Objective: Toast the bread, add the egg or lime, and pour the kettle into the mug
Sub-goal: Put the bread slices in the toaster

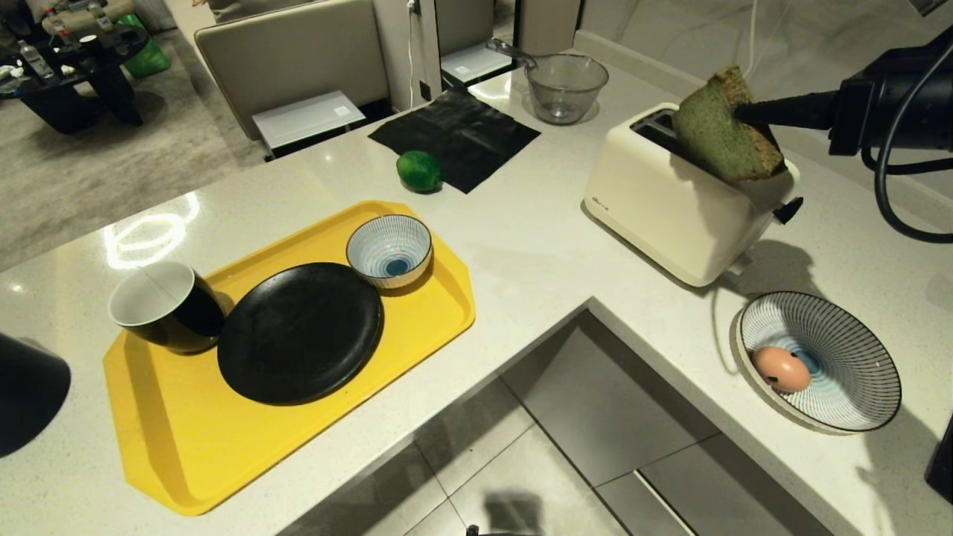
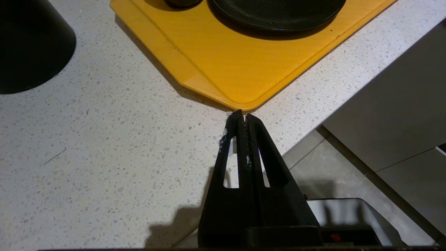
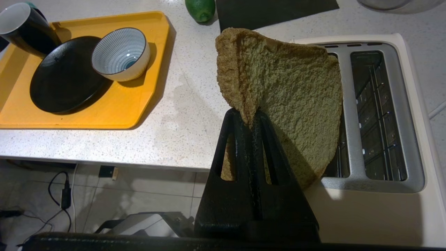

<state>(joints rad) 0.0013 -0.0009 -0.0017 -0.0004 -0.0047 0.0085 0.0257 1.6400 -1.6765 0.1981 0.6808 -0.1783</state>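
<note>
Head view shows the right gripper point(image 1: 744, 113) pinching the bread point(image 1: 721, 134) by one corner, tilted over the toaster point(image 1: 670, 201) at two o'clock; it could snag the slot's edge.

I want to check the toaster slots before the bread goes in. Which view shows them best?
The right wrist view: it looks down into both slots of the toaster, wire guides visible, though the bread pinched in the right gripper overlaps the nearer slot. The head view shows the toaster's side and only part of a slot; the left wrist view, none.
</note>
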